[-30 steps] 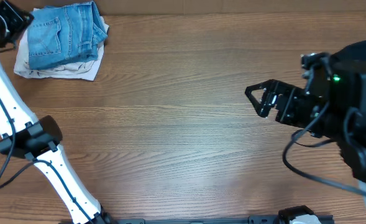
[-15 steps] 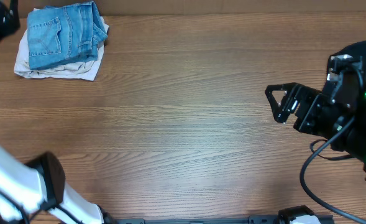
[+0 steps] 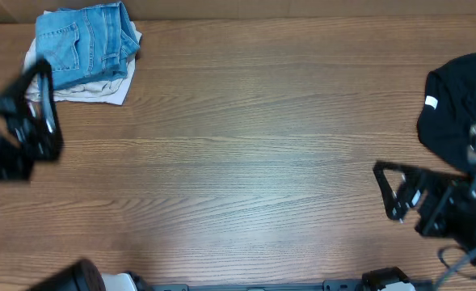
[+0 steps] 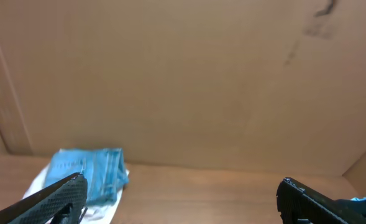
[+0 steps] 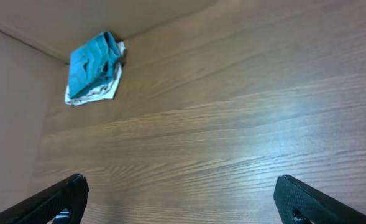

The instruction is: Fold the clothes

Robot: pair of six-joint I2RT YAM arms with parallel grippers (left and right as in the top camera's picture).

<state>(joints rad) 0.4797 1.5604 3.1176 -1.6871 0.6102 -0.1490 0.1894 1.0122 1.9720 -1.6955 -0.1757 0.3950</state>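
Both jaws stand spread as wide as they go, and neither holds anything. Each wrist view shows mostly bare table or wall between the fingertips.

1. Left gripper [image 3: 21, 95]: it hovers over the left edge of the table [image 3: 238, 145], well clear of the stacked clothes. Its wrist view looks past the fingers [image 4: 52, 199] toward the stack and the brown wall [image 4: 183, 81] behind it.

2. Right gripper [image 3: 387, 192]: it hovers high on the right side with its jaws facing the middle of the table. Its wrist view shows open wood grain and the stack far off.

3. Jeans [image 3: 84, 44]: they lie folded into a compact block in the far left corner, on top of the off-white garment [image 3: 100, 90], whose edge shows underneath. I judge the corner was chosen to keep finished items off the central work area.

4. Black garment [image 3: 460, 105]: it lies bunched at the right edge with its white tag [image 3: 431, 102] showing, just beyond my right gripper. It looks unfolded, so I judge it is the item left to do. My right gripper is the nearer one to draw it onto the middle of the table.
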